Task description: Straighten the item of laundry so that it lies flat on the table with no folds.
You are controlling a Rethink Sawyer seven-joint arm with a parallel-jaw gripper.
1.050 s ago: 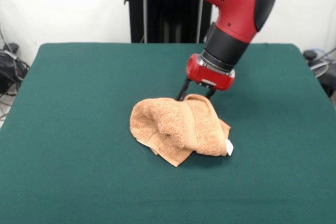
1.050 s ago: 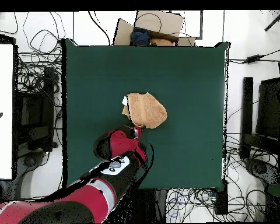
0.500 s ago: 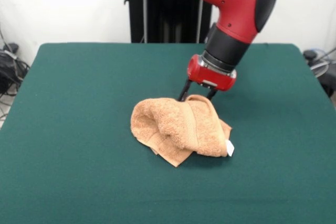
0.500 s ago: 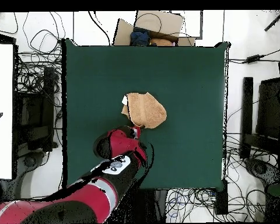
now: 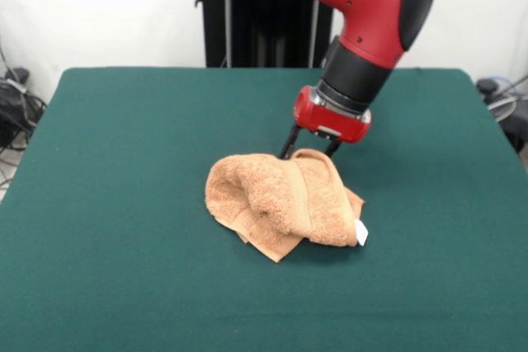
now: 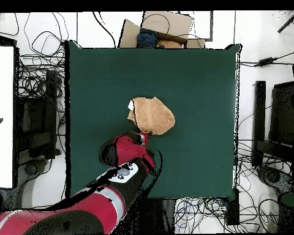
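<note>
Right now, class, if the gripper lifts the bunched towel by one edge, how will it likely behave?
The towel sits in soft, rounded folds, so it would probably droop and unfurl rather than hold shape. Its looped terry surface suggests decent grip for the gripper. Pushed across the table, it would likely bunch.

We find no readable text, brand or number anywhere; the small white tag [image 5: 360, 232] on the towel [image 5: 280, 202] looks blank to us.
</note>
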